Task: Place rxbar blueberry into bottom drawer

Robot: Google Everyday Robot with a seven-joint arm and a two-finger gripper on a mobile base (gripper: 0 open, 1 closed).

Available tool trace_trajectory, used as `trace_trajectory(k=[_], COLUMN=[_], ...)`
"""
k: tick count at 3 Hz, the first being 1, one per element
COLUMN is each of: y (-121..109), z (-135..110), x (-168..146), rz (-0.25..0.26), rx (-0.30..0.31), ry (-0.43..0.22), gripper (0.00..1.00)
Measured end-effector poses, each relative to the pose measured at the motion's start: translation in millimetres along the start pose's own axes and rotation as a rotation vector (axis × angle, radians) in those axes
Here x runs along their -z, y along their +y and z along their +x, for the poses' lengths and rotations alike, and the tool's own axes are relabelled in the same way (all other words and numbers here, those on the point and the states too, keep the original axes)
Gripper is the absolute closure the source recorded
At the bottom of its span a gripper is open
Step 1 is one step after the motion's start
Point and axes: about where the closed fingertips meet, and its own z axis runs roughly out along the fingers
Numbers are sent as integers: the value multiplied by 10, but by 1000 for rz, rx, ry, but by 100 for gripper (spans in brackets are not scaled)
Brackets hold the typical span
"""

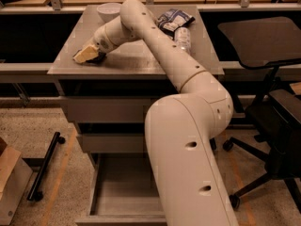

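Gripper [86,54] is down on the worktop [141,65] nr the front-left corner. It's tipped low over a dark sliver, prob. the rxbar blueberry [97,59], which is mostly hidden under it. Can't tell whether it's clamped on the bar or just resting there. Bottom drawer [123,189] stands pulled out below the front edge, so the drop spot is ready. Bowl [109,11] sits at the back-left. Bag [174,19] & bottle [182,39] lie towards the back-right, well apart from the pick, so no clutter near the bar.
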Motion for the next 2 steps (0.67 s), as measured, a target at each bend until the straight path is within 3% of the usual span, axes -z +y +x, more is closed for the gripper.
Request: trace_trajectory(k=[1,2], y=[25,190], z=[-17,-37], x=[173,474], rz=[25,17], rx=[18,46], ry=[-5,-19], gripper=[88,100])
